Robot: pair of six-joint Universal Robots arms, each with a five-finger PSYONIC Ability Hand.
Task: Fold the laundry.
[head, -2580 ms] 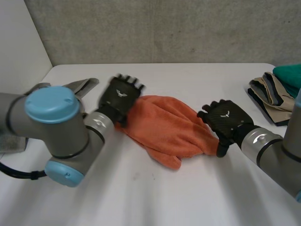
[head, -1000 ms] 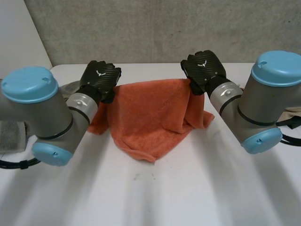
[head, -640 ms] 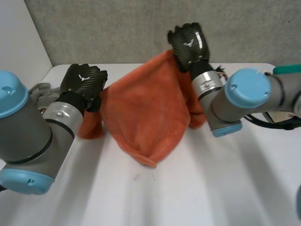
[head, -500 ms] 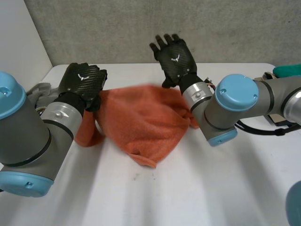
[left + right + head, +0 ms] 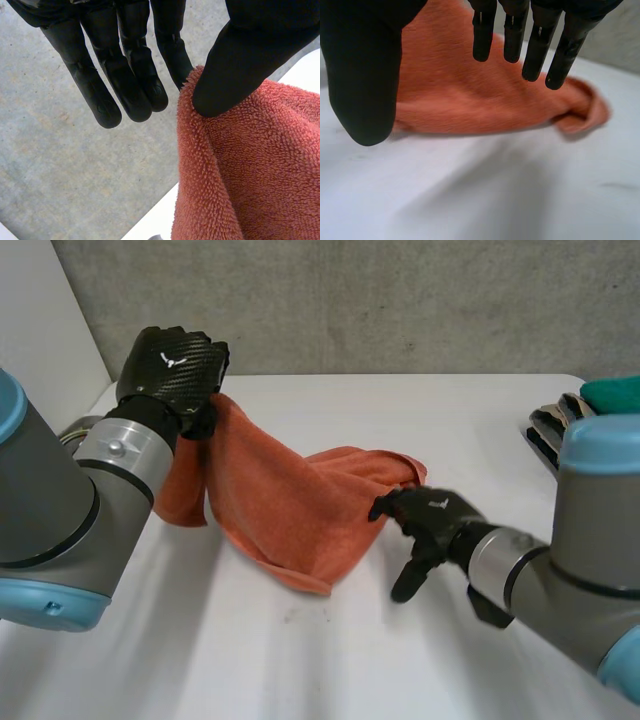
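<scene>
My left hand (image 5: pixel 172 362) is raised above the table (image 5: pixel 330 660). It pinches one corner of the orange towel (image 5: pixel 290 505) between the thumb and a straight finger, and the other fingers are straight and touch nothing. From that corner the towel hangs down and trails across the table toward my right side, where its far end lies bunched. My right hand (image 5: pixel 430 520) is low over the table just beside that bunched end, with fingers straight and spread, thumb apart, holding nothing. In its wrist view the towel lies beyond the fingertips, and I cannot tell whether they touch it. A stack of folded clothes (image 5: pixel 558 430) sits at the table's right edge, well apart from the towel.
</scene>
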